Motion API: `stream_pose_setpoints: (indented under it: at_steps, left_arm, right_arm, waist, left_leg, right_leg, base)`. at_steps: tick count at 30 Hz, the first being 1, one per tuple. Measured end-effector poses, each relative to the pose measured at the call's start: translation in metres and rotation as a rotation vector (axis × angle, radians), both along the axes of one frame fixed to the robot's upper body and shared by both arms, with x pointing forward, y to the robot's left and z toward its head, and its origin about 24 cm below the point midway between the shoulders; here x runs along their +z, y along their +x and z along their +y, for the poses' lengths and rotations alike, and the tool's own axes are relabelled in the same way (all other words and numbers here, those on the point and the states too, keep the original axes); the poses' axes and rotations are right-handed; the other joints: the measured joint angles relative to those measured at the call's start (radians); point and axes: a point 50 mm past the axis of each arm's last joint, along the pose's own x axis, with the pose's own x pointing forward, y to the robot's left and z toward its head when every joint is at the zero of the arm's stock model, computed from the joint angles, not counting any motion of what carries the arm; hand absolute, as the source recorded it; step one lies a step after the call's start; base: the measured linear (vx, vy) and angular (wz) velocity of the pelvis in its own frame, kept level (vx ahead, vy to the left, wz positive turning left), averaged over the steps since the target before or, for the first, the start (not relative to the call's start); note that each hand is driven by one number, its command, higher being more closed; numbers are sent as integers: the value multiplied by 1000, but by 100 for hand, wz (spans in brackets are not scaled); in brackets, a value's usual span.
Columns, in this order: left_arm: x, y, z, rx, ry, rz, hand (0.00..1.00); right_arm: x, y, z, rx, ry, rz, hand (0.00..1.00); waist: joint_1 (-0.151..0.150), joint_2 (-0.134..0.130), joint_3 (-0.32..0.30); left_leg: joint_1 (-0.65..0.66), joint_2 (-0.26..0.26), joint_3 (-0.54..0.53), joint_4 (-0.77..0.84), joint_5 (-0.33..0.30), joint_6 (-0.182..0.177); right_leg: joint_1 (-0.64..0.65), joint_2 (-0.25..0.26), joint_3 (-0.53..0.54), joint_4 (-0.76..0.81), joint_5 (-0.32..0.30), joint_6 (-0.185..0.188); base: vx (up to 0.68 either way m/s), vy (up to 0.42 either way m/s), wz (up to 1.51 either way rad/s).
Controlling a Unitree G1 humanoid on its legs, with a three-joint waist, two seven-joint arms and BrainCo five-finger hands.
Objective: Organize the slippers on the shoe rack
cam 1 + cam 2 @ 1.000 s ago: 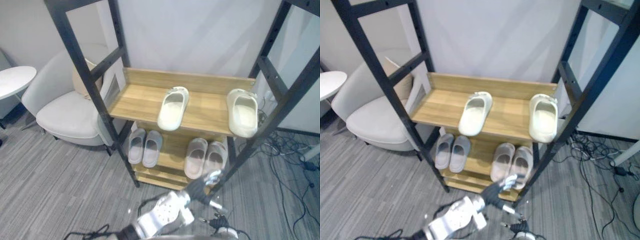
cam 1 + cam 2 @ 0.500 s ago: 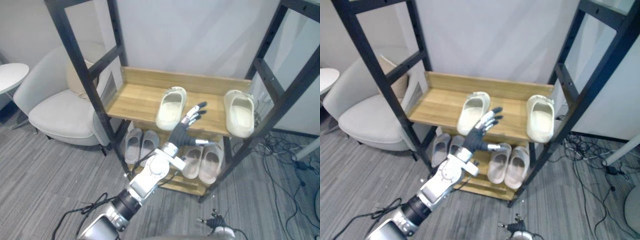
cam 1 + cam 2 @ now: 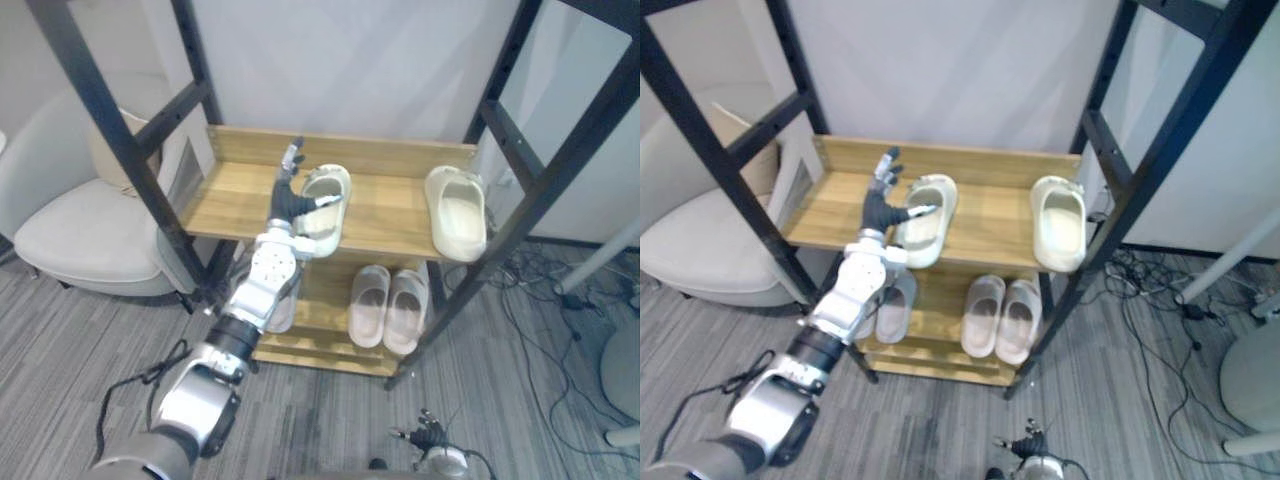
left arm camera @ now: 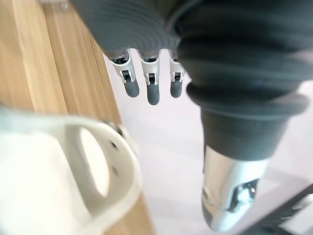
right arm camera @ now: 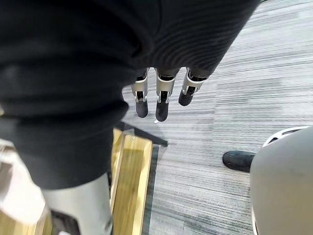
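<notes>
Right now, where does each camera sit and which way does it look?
Left eye view: head, looking down at the shoe rack; left hand by a cream slipper.
Right eye view: head, shares that scene.
Left wrist view: left wrist, past open fingers to that slipper.
Right wrist view: right wrist, right hand over grey floor.

I see my dark-tipped silver left hand [image 3: 286,198] beside a cream rubber slipper [image 3: 330,218], on a honey-brown wood-grain shelf [image 3: 390,215] framed in black metal; below it, grey streaked carpet [image 3: 80,350].
</notes>
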Motion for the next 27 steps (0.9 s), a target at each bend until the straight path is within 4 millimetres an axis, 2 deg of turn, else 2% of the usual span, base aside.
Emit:
stream_pose_setpoints:
  at_steps: [3, 5, 17, 21, 27]
  left_arm:
    - [10, 6, 14, 56, 130, -28, 0]
    - [11, 6, 16, 69, 172, -35, 0]
    - [21, 14, 14, 103, 472, -79, 0]
    - [29, 17, 9, 109, 564, -105, 0]
    - [37, 23, 0, 93, 680, -118, 0]
  right_arm:
    - [1, 2, -1, -5, 9, -12, 0]
    - [1, 2, -2, -14, 15, -19, 0]
    - [4, 6, -5, -17, 29, -48, 0]
    - [6, 8, -9, -23, 21, -66, 0]
    - [6, 9, -10, -37, 26, -73, 0]
  waist:
    - [-4, 9, 7]
    - [-9, 13, 9]
    - [-15, 36, 23]
    - [-15, 53, 27]
    - [-21, 60, 30]
  left_leg:
    - [-10, -2, 15, 0, 0, 0]
    - [-8, -3, 15, 1, -2, 2]
    - [-27, -8, 36, 4, -5, 6]
    - [-41, -7, 36, 4, -4, 5]
    - [-44, -8, 37, 4, -4, 5]
  right_leg:
    - [-19, 0, 27, 5, 7, 0]
    - [-19, 0, 29, 7, 8, -1]
    - [-55, -3, 53, 0, 25, -3]
    - [-71, -3, 53, 1, 25, -3]
    - [-71, -3, 54, 7, 26, -3]
  base:
    - [24, -1, -23]
    - [28, -5, -13]
    - [-39, -12, -7]
    - [-17, -11, 0]
    - [19, -9, 0]
